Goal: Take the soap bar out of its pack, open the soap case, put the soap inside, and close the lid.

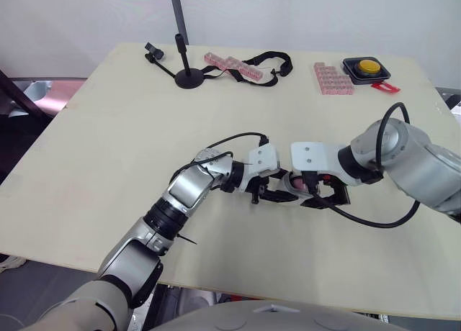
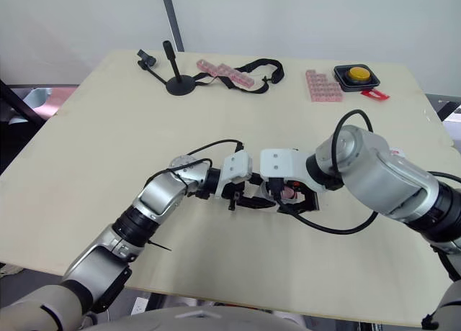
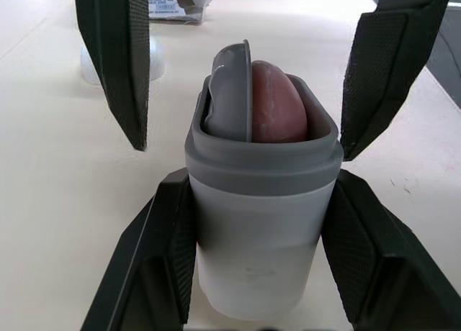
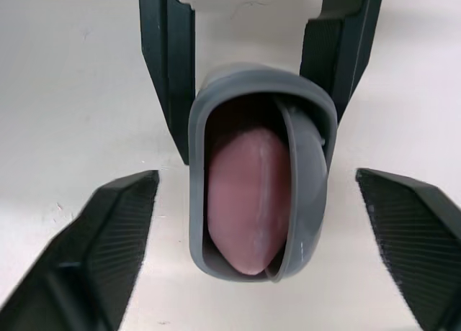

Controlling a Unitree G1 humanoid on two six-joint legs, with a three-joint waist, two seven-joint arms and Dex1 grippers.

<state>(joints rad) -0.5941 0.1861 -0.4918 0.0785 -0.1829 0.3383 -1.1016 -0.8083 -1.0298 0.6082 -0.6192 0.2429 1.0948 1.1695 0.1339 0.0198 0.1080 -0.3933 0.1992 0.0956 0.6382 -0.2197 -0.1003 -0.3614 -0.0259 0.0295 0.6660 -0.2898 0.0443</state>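
In the middle of the pale table [image 1: 108, 151] the two grippers meet head to head. The left gripper [image 3: 259, 191] holds the soap case [image 3: 261, 216]: its two black fingers [image 3: 155, 252] press on both sides of the whitish body, just under the grey rim. The open mouth of the case is turned to the right gripper [image 4: 256, 178], whose fingers [image 4: 108, 223] are spread wide, one on each side of the mouth and not touching it. The pink soap bar [image 4: 245, 198] sits inside the case, and its rounded end shows at the opening. A grey lid [image 3: 232, 93] stands tucked in the mouth just beside the soap, so the case is not closed. At the far edge of the table stand a black stand [image 1: 189, 75], a black strap [image 1: 270, 61], pink blocks [image 1: 333, 79] and a yellow button [image 1: 368, 66].
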